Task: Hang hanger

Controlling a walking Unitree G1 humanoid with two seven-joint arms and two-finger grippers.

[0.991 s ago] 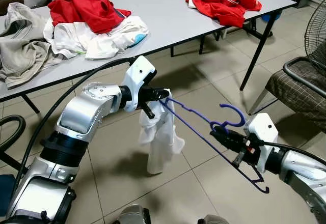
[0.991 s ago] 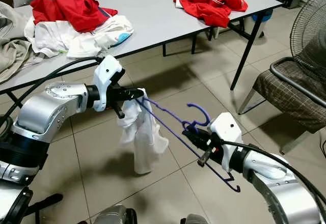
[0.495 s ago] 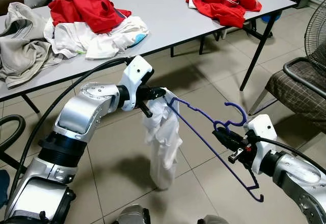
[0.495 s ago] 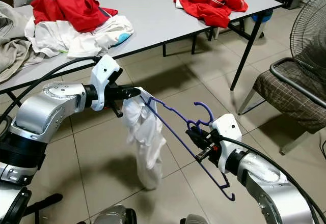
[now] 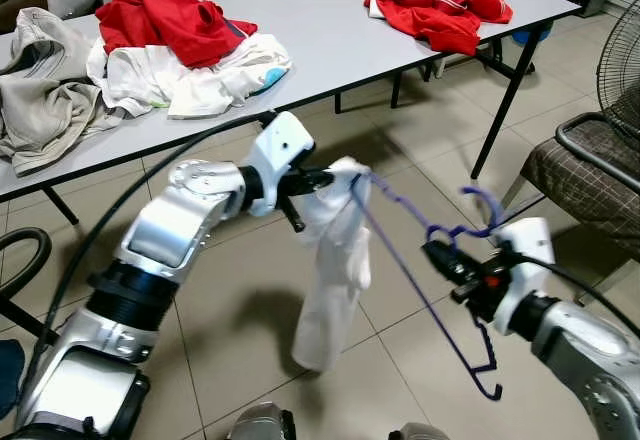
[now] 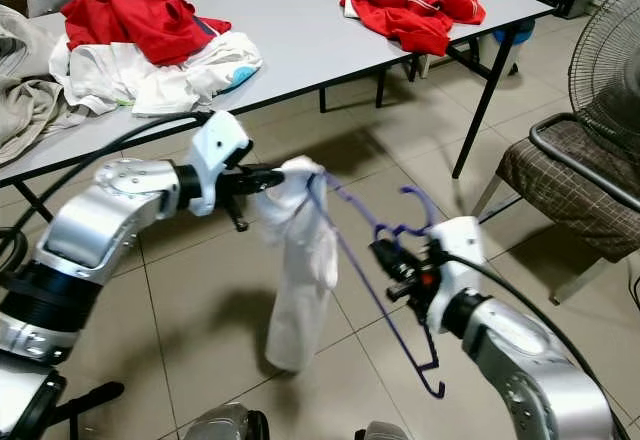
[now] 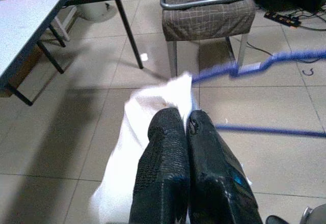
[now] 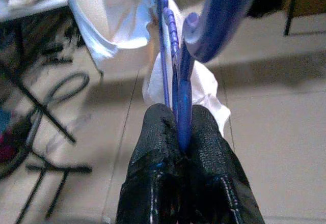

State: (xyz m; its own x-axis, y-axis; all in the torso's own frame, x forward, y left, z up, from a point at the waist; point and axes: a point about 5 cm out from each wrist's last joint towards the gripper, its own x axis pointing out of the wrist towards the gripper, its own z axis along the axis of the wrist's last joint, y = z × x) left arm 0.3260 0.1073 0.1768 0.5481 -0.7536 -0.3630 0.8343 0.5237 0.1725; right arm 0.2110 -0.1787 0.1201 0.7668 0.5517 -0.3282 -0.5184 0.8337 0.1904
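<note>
Lying at the far left on the long grey table (image 5: 330,35) is a beige garment (image 5: 40,90), then a red one (image 5: 165,15) heaped over white clothes (image 5: 190,75), and further along the tabletop a second red pile (image 5: 440,0). Below the table's near edge, over the tiled floor (image 5: 230,300), the left gripper (image 5: 318,178) reaches across with its two black fingers (image 7: 168,173) pressed together on the top of a white garment (image 5: 335,260), which hangs down in a long fold. Just beside that pinch, one end of the blue hanger (image 5: 420,280) meets the cloth; whether it sits inside the fabric cannot be told. The hanger slants down toward the robot's right, its hook curling up near the right gripper (image 5: 440,256). That gripper is clamped on the hanger close below the hook, the blue bar running between its fingertips (image 8: 204,137) in the right wrist view. At the far right stand a chair with a checked cushion (image 5: 585,175) and part of a fan grille (image 5: 620,60).
</note>
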